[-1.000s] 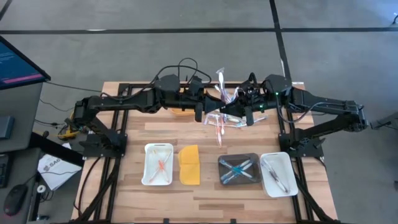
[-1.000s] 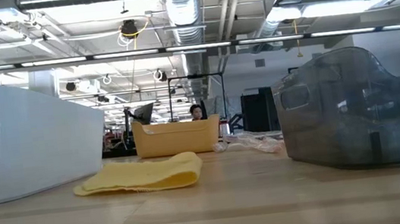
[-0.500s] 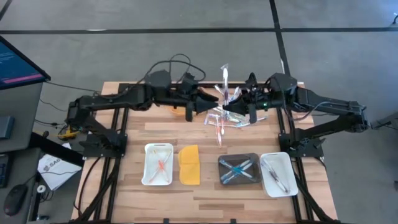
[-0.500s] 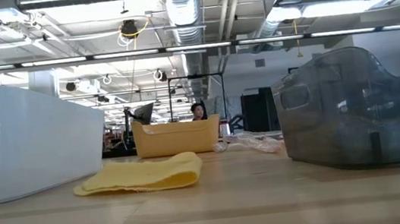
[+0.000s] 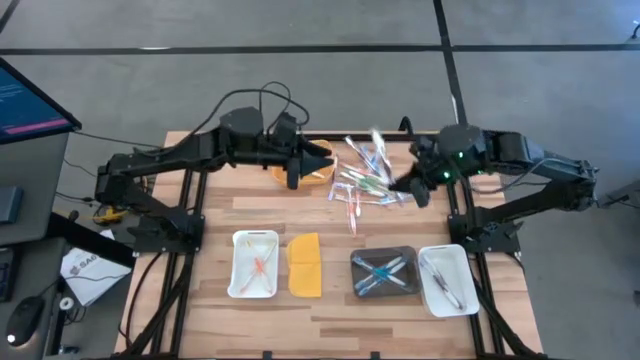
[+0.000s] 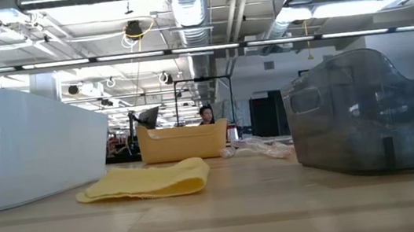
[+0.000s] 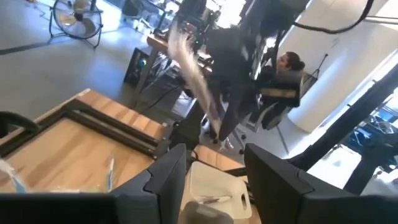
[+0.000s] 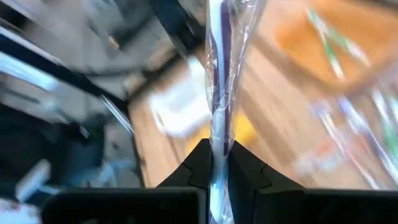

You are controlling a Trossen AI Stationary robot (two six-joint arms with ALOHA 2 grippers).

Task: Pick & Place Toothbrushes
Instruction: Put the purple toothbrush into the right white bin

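Since a second ago my left end effector has let go, spread and backed off, leaving my right end effector pinching a wrapped toothbrush: light, crinkly, slippery, best gripped mid-handle through the film.

Table: light wood planks, black frame rails along its sides.
Yellow cloth: folded, lying between the left white tray and the dark tray.
Right white tray: just beside the dark tray.
Orange bin: far side.
Monitor: off the table's left.
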